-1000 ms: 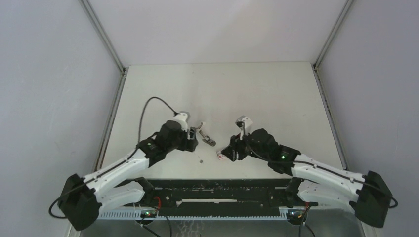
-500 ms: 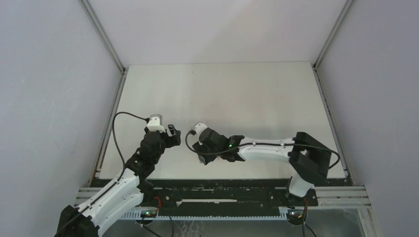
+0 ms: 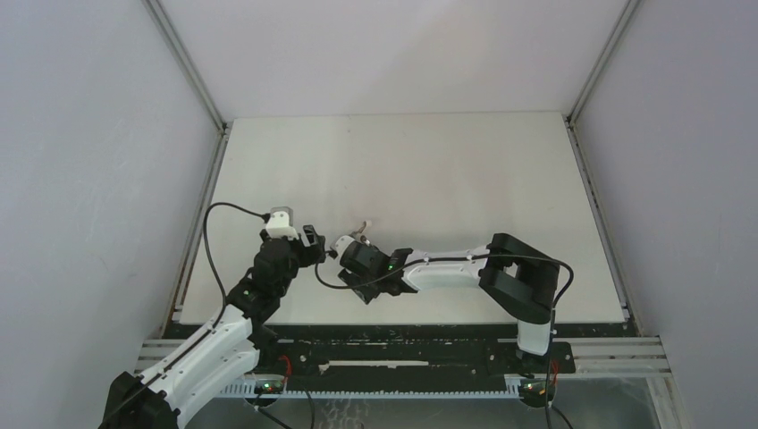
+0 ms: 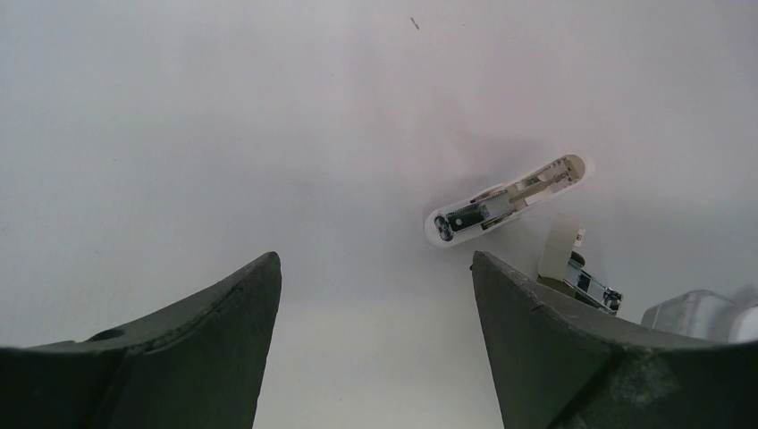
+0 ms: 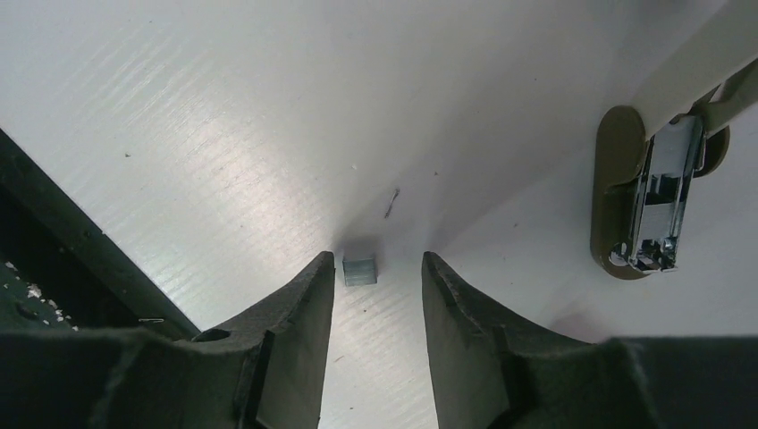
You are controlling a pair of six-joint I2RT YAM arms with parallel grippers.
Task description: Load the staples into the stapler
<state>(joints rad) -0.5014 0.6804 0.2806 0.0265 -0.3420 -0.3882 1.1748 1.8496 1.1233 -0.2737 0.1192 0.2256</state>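
On the white table (image 3: 447, 161) the staples (image 5: 359, 270), probably a light, brittle strip best pinched gently by its flat sides, lie between the half-open, empty jaws of the right gripper (image 5: 377, 264), near the open stapler (image 5: 657, 201); the left gripper (image 4: 374, 261) stands wide open, empty.

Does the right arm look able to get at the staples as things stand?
Probably yes: the right gripper has its jaws apart on either side of the staples, which lie on the table with nothing in between. The stapler lies off to one side.
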